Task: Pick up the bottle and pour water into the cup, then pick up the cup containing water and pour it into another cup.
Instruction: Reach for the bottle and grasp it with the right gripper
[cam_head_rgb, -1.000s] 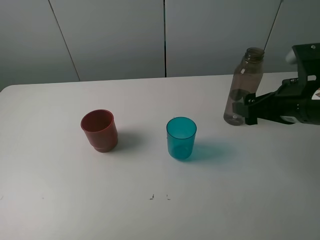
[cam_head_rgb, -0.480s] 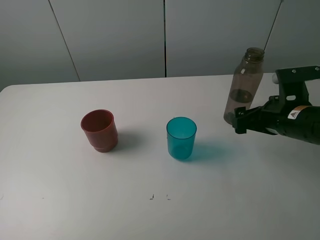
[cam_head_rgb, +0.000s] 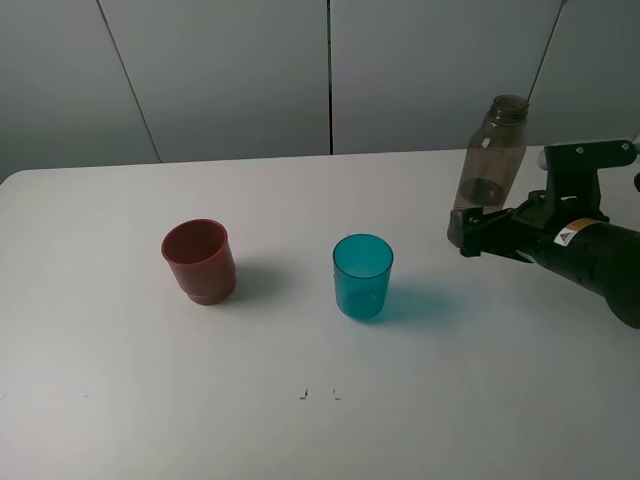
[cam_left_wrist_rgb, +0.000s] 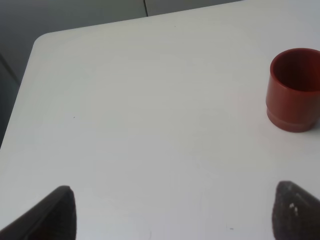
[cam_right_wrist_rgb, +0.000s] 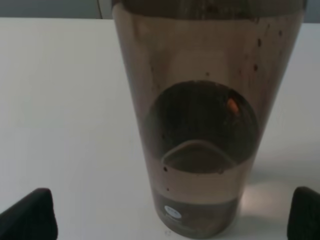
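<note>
The smoky grey-brown bottle (cam_head_rgb: 494, 150) stands upright and uncapped at the table's back right, with a little water in its bottom (cam_right_wrist_rgb: 200, 130). My right gripper (cam_head_rgb: 464, 232) is open, one finger on each side of the bottle's lower part (cam_right_wrist_rgb: 167, 220), not closed on it. The teal cup (cam_head_rgb: 362, 275) stands mid-table, left of the bottle. The red-brown cup (cam_head_rgb: 200, 260) stands further left and shows in the left wrist view (cam_left_wrist_rgb: 294, 90). My left gripper (cam_left_wrist_rgb: 175, 220) is open over bare table with nothing between its fingers, some way from the red-brown cup.
The white table (cam_head_rgb: 300, 430) ends at a grey panelled wall (cam_head_rgb: 230, 70) behind. Its left corner and edge (cam_left_wrist_rgb: 30, 60) show in the left wrist view. Two small dark marks (cam_head_rgb: 318, 394) lie near the front.
The right arm has moved left toward the bottle, bringing its open fingers around the bottle's base. The bottle and both cups have stayed put.
</note>
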